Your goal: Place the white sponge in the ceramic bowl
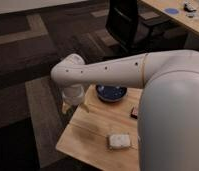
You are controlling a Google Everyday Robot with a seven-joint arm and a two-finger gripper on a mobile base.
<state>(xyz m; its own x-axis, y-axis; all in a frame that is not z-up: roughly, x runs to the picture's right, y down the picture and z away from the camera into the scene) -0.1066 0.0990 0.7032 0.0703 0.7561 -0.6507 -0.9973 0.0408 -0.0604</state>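
Observation:
The white sponge (118,141) lies flat on the small wooden table (90,132), near its front edge. The dark-blue ceramic bowl (111,93) stands at the table's far edge, partly hidden behind my arm. My arm reaches from the right across the table to the left and bends down at the wrist. My gripper (73,99) hangs over the table's far left corner, left of the bowl and well away from the sponge. I see nothing held in it.
A small dark block with a reddish top lies at the table's right side, partly hidden by my arm. A black office chair (125,22) stands behind the table. A long wooden desk (180,17) with small items runs along the back right. Patterned carpet lies all around.

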